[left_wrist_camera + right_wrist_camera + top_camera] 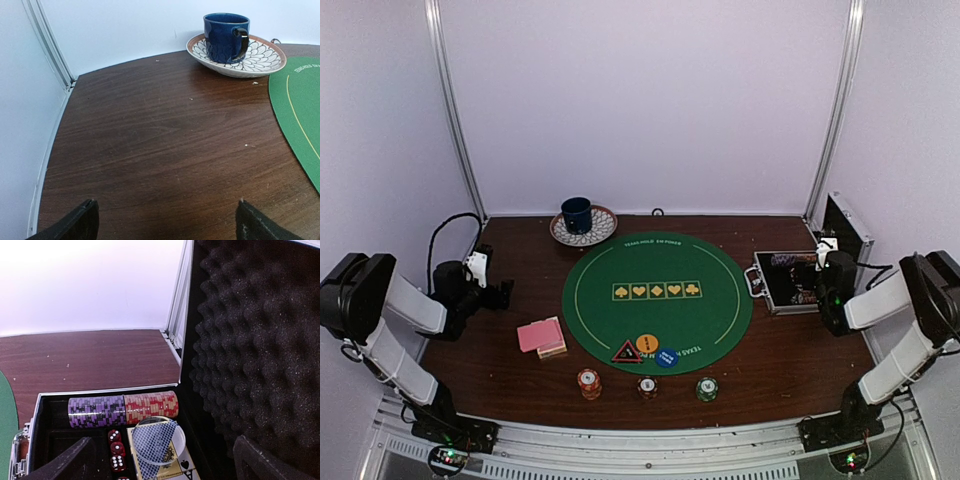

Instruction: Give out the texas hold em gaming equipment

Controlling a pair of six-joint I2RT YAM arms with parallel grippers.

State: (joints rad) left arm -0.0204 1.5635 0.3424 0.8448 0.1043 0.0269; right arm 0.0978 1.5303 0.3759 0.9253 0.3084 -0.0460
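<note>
Chip stacks: three short stacks in a row on the bare counter (790, 350), just outside the near rim of the green mat (657, 262); orange chip stack (589, 383) at left, white chip stack (647, 387) in the centre, green chip stack (706, 388) at right; none touching.
Markers: grouped on the mat's near edge; triangle marker (626, 352) at left, yellow disc (647, 343) just beside it, blue disc (666, 357) just right of the yellow disc; contact between them cannot be told.
Cards: pink-backed cards (541, 336) stacked on the counter, just left of the mat's rim, left of the triangle marker.
Left claw (166, 215): fingers wide apart, nothing between them; low over bare counter left of the mat, facing the far left corner and the cup.
Right claw (164, 450): fingers wide apart, gripping nothing; poised over the open case, right of the mat.
Mat: round, green, centred on the counter; row of five yellow card-suit squares across its middle.
Case (105, 391): black, metal-edged, open at the counter's right side; lid raised, lined with dark egg-crate foam (255, 340); inside, purple chips (96, 411) and red chips (151, 405) lying in one row end to end, red dice (116, 449) in front, blue-backed deck (150, 457) beside the dice, under a clear round disc.
Cup (226, 36): blue, upright on a patterned saucer (260, 62) at the far edge, just beyond the mat's far left rim.
</note>
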